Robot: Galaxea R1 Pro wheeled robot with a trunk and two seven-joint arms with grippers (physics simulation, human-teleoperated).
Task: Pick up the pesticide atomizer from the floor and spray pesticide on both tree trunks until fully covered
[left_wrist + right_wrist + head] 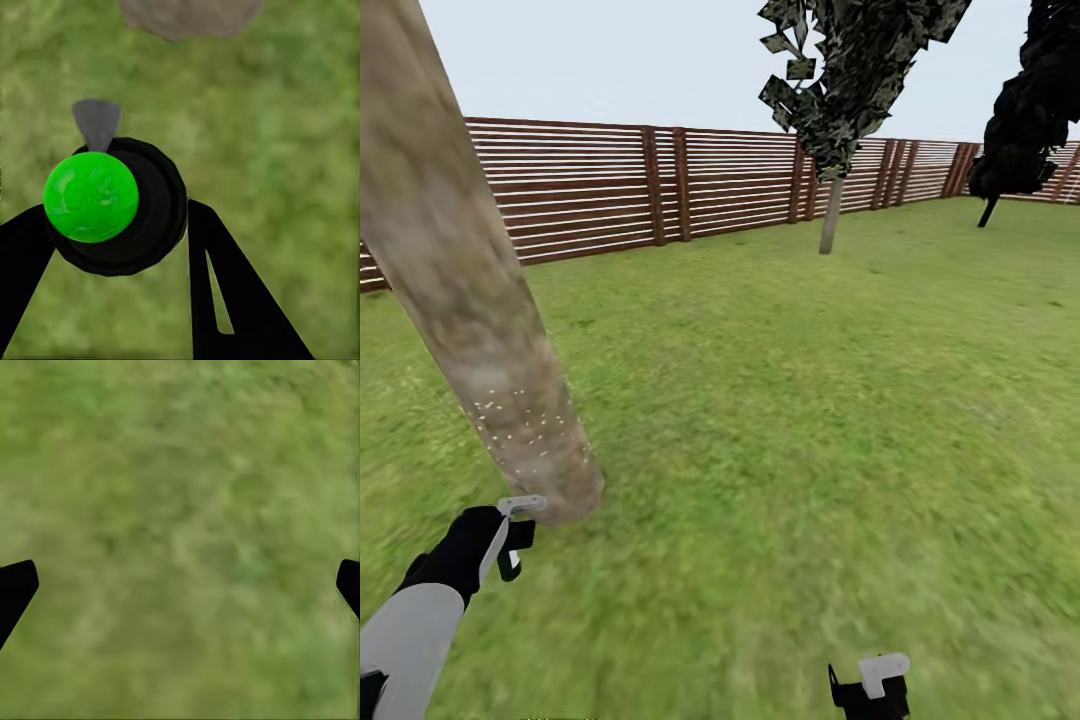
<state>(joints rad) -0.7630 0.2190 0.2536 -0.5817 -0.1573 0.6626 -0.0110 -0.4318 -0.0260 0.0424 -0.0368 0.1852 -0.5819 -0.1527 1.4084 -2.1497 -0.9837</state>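
Observation:
A thick mottled grey-brown tree trunk (pixel 460 290) rises at the left of the head view, with small white specks on its lower part (pixel 520 435). My left gripper (pixel 510 545) is just in front of the trunk's base, shut on the pesticide atomizer (pixel 518 508), whose pale trigger points at the bark. In the left wrist view the atomizer (pixel 90 196) appears as a bright green round inside a black ring with a grey trigger, held between the black fingers (pixel 225 300); the trunk base (pixel 191 15) lies just beyond. My right gripper (pixel 870 685) is open over grass (pixel 180 585).
Green lawn (pixel 810 400) spreads all around. A reddish-brown slatted fence (pixel 660 190) bounds the far side. A dark-leaved tree with a thin trunk (pixel 830 215) stands by the fence, and another dark one (pixel 1020 130) at the far right.

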